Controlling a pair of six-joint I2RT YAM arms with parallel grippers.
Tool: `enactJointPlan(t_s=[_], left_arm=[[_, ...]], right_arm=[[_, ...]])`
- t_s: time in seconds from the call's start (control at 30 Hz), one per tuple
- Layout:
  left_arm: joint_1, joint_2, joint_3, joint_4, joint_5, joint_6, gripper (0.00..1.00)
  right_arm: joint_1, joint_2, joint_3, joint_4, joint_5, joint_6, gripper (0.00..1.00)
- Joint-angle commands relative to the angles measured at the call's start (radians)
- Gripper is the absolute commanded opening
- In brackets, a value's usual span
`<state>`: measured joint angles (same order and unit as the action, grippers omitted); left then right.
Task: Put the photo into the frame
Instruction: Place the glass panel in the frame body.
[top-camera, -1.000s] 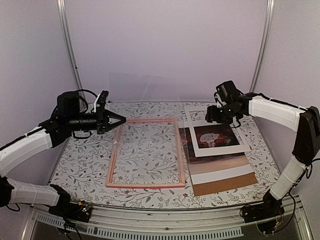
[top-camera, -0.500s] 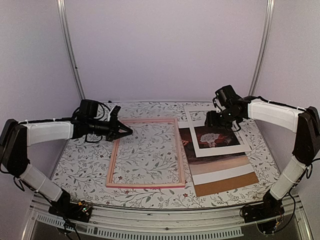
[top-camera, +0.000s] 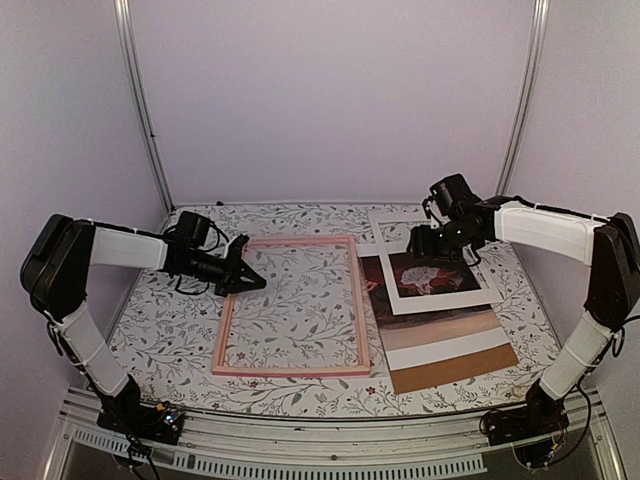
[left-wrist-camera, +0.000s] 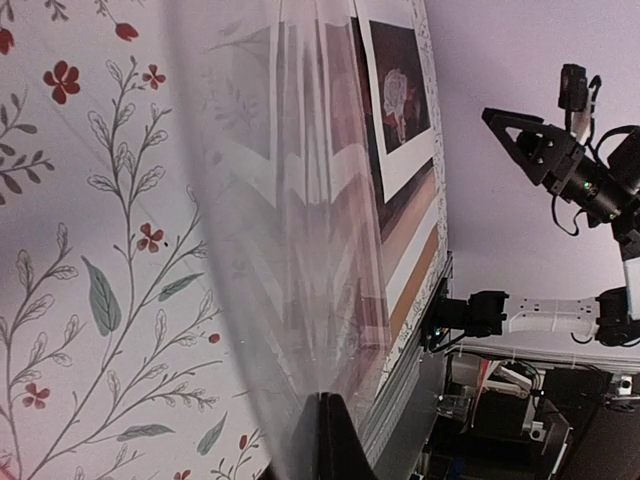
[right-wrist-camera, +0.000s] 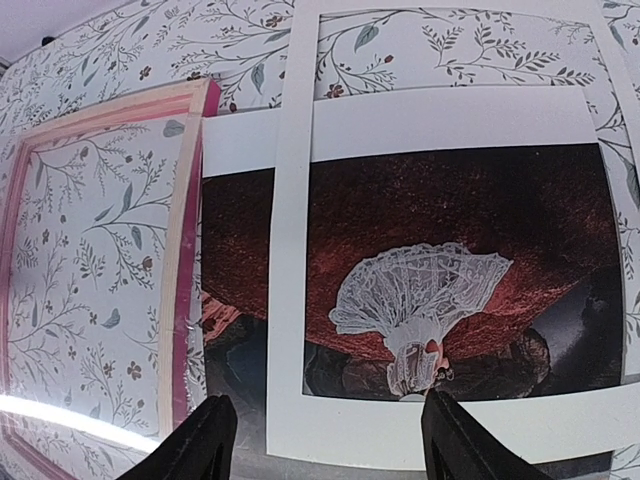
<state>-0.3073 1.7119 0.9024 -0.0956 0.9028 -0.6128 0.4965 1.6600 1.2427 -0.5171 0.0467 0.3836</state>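
Pink frame (top-camera: 358, 300) flat at centre of the top view, photo (top-camera: 430, 272) just right of it under a white mat (top-camera: 445, 299), left gripper (top-camera: 250, 281) pinched shut on a clear sheet (left-wrist-camera: 300, 200) at the frame's upper-left corner, right gripper (top-camera: 425, 240) spread open above the photo's upper edge

photo (top-camera: 425, 272) partly under white mat (top-camera: 445, 300), backing board (top-camera: 450, 370) mostly covered

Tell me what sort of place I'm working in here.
Probably a lab robot cell: plain white enclosure walls on aluminium posts, a floral-covered table, and a slotted aluminium base rail.
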Motion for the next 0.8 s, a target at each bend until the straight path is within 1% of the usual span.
enactJointPlan(t_s=[0.0,0.3,0.4,0.43,0.5,0.77], left_arm=[[0.022,0.008,0.028,-0.049,0.011,0.066,0.0],[0.043,0.032,0.065,-0.116,-0.058,0.12,0.0],[0.047,0.047,0.099,-0.162,-0.082,0.155,0.0],[0.049,0.05,0.109,-0.175,-0.092,0.167,0.0],[0.051,0.055,0.122,-0.197,-0.115,0.182,0.0],[0.069,0.068,0.177,-0.295,-0.147,0.258,0.0]], right_arm=[[0.001,0.019,-0.02,0.035,-0.015,-0.012,0.67],[0.001,0.026,-0.034,0.052,-0.036,-0.012,0.67],[0.001,0.028,-0.036,0.054,-0.036,-0.011,0.67],[0.001,0.029,-0.037,0.054,-0.065,-0.012,0.67],[0.001,0.032,-0.036,0.053,-0.072,-0.012,0.67],[0.002,0.038,-0.037,0.055,-0.081,-0.015,0.67]])
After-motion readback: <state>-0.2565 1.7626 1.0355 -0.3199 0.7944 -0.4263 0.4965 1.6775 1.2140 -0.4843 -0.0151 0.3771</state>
